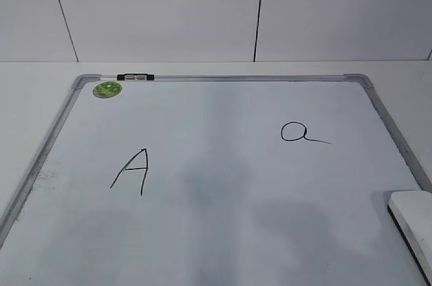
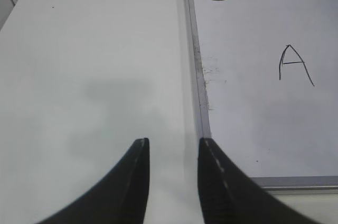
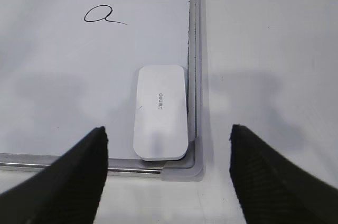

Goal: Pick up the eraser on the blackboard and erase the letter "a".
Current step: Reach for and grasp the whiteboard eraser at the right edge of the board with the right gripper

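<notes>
The blackboard point(image 1: 223, 218) is a white board with a grey frame, lying flat on the table. The lowercase "a" point(image 1: 302, 133) is written at its right; it also shows in the right wrist view point(image 3: 104, 15). The white eraser point(image 1: 413, 222) lies in the board's near right corner against the frame, and shows in the right wrist view point(image 3: 160, 111). My right gripper point(image 3: 169, 137) is open wide and empty, above and just short of the eraser. My left gripper point(image 2: 173, 147) is open and empty, over the table by the board's left frame point(image 2: 199, 81). Neither gripper shows in the exterior view.
A capital "A" point(image 1: 132, 171) is written on the board's left half, also seen in the left wrist view point(image 2: 294, 64). A small green round sticker point(image 1: 106, 89) and a dark clip point(image 1: 135, 77) sit at the far left corner. White table point(image 2: 90, 65) surrounds the board.
</notes>
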You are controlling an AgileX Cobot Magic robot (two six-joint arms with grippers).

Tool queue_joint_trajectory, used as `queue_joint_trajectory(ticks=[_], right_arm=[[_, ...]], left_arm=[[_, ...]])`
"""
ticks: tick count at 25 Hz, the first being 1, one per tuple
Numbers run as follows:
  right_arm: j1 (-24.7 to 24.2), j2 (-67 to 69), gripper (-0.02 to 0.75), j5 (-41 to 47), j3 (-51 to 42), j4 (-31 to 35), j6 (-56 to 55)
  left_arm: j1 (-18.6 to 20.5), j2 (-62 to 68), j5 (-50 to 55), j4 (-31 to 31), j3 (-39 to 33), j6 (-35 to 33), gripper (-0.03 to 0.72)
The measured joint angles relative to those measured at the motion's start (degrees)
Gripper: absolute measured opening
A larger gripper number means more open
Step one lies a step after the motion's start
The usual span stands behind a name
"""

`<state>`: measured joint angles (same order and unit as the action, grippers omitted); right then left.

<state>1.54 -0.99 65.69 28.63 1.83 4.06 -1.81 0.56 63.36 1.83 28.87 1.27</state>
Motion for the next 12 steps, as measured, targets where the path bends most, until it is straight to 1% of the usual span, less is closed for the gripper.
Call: queue_joint_trajectory(ticks=[7, 10, 12], right_arm=[[0.0, 0.0, 0.573, 0.0, 0.24, 0.0, 0.0], [0.0, 0.43, 0.573, 0.0, 2.49, 0.1, 0.0], [0.0, 3.06, 0.573, 0.0, 4.57, 0.1, 0.0]], left_arm=[[0.0, 0.0, 0.0, 0.0, 0.0, 0.0, 0.235], [0.0, 0.0, 0.0, 0.0, 0.0, 0.0, 0.235], [0.0, 0.0, 0.0, 0.0, 0.0, 0.0, 0.235]])
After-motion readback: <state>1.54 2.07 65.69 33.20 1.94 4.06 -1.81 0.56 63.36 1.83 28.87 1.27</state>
